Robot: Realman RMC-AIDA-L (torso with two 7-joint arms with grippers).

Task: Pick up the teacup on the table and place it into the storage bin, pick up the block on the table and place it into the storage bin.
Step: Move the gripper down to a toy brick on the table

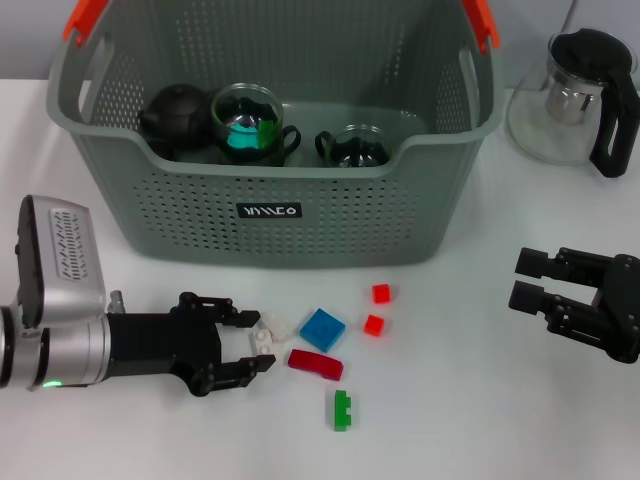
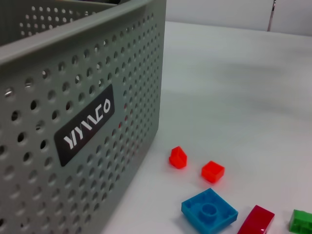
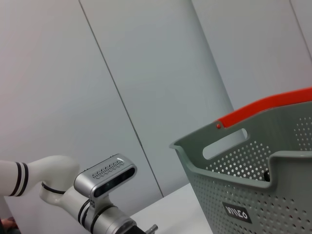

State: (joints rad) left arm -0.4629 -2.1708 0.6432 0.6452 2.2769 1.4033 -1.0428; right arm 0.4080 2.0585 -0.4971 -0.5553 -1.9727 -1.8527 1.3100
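The grey-green storage bin [image 1: 330,215] stands at the back centre, also seen in the left wrist view [image 2: 73,97] and the right wrist view [image 3: 273,190]. Inside it sit a glass teacup [image 1: 250,125] with something green in it and a smaller glass teacup [image 1: 355,147]. Loose blocks lie in front of the bin: white [image 1: 270,331], blue [image 1: 322,329], two small red [image 1: 381,293] [image 1: 373,324], dark red [image 1: 315,364] and green [image 1: 343,409]. My left gripper [image 1: 255,342] is open low over the table, its fingertips either side of the white block. My right gripper [image 1: 525,280] hangs open at the right, holding nothing.
A black teapot [image 1: 175,115] rests in the bin's left part. A glass pot with a black handle [image 1: 575,95] stands at the back right. The left wrist view shows the blue block [image 2: 209,209] and the two red blocks [image 2: 178,157] [image 2: 212,171] beside the bin wall.
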